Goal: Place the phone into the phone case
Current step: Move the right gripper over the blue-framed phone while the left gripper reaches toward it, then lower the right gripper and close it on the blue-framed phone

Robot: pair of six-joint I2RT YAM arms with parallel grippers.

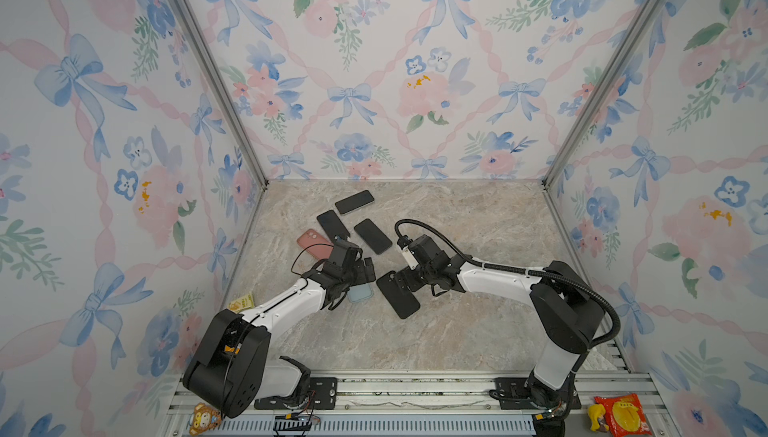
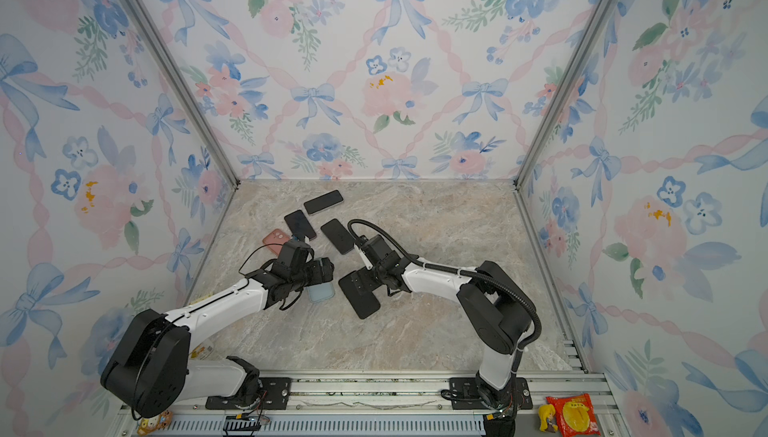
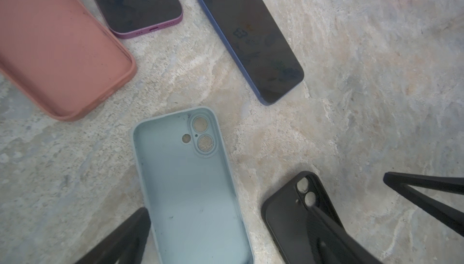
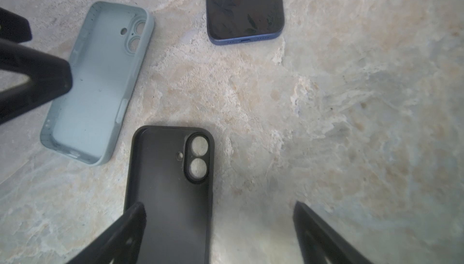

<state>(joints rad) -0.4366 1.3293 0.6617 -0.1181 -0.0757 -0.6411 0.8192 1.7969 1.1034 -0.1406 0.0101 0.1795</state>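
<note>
Nothing is gripped yet: the left hand (image 3: 229, 210) hangs spread wide over the pale blue case (image 3: 193, 187), and the right hand (image 4: 219, 206) hangs as wide over the black case (image 4: 173, 174) beside it. The blue phone (image 3: 251, 39), a glossy slab, lies near the pale blue case's camera-cutout end on the marbled table (image 3: 351, 99). Next, probably: pinch the phone's thin edges, then seat it in the matte, round-cornered shell.

Stone-look tabletop (image 3: 376, 99) matt; light-blue case (image 3: 190, 200) matt; phone (image 3: 251, 36) glossy.

Phone (image 1: 372, 236) behind case (image 1: 401, 304), both on tbl (image 1: 457, 331)
</note>
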